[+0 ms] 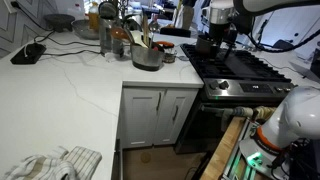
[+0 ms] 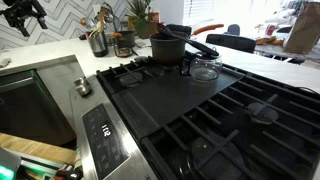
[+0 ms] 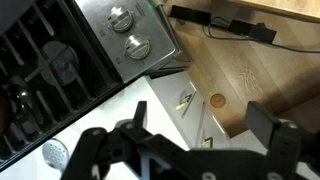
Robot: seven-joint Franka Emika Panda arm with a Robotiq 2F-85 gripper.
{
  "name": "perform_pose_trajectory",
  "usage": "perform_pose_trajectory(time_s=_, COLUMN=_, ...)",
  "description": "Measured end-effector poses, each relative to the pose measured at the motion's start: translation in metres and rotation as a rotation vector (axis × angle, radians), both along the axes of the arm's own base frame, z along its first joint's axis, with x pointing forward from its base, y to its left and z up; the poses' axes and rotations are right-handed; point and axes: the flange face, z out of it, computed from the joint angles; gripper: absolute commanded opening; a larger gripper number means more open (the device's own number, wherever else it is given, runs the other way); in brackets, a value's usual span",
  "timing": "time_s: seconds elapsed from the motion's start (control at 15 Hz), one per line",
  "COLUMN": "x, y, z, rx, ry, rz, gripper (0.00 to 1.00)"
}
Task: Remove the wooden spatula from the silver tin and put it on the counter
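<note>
The silver tin (image 1: 148, 58) stands on the white counter (image 1: 70, 90) near the stove's corner, with several utensils upright in it. It also shows far back in an exterior view (image 2: 98, 44). A slim tan handle among them looks like the wooden spatula (image 1: 143, 38); the tools are too small to tell apart surely. My gripper (image 1: 216, 40) hangs above the white counter's edge, well to the side of the tin, and shows at a top corner in an exterior view (image 2: 22, 14). In the wrist view its jaws (image 3: 200, 130) are wide apart and hold nothing.
A tall glass jar (image 1: 107, 35) and a small dark cup (image 1: 168, 54) stand by the tin. A dark pot (image 2: 170, 46) and a glass vessel (image 2: 205, 68) sit on the stove (image 2: 200, 110). A cloth (image 1: 60, 163) lies at the counter's near end. Stove knobs (image 3: 135, 45) show below my wrist.
</note>
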Motion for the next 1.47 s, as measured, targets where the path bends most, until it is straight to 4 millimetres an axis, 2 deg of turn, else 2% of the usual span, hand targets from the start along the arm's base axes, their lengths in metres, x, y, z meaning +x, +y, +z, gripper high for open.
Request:
perform_pose_trajectory(time_s=0.73, x=0.000, y=0.000, z=0.000, rx=0.001, ry=0.000, rz=0.001, gripper=1.00)
perform_pose_trajectory(time_s=0.87, x=0.006, y=-0.001, z=0.006, rx=-0.006, ry=-0.045, rz=-0.011, gripper=1.00)
perform_pose_trajectory(time_s=1.07, x=0.032, y=-0.007, z=0.033, rx=-0.012, ry=-0.191, rz=-0.064, gripper=1.00)
perform_pose_trajectory(time_s=1.27, x=0.065, y=-0.015, z=0.067, rx=0.021, ry=-0.307, rz=-0.162, gripper=1.00)
perform_pose_trajectory(time_s=1.47, x=0.102, y=-0.015, z=0.095, rx=0.060, ry=-0.411, rz=-0.279, gripper=1.00)
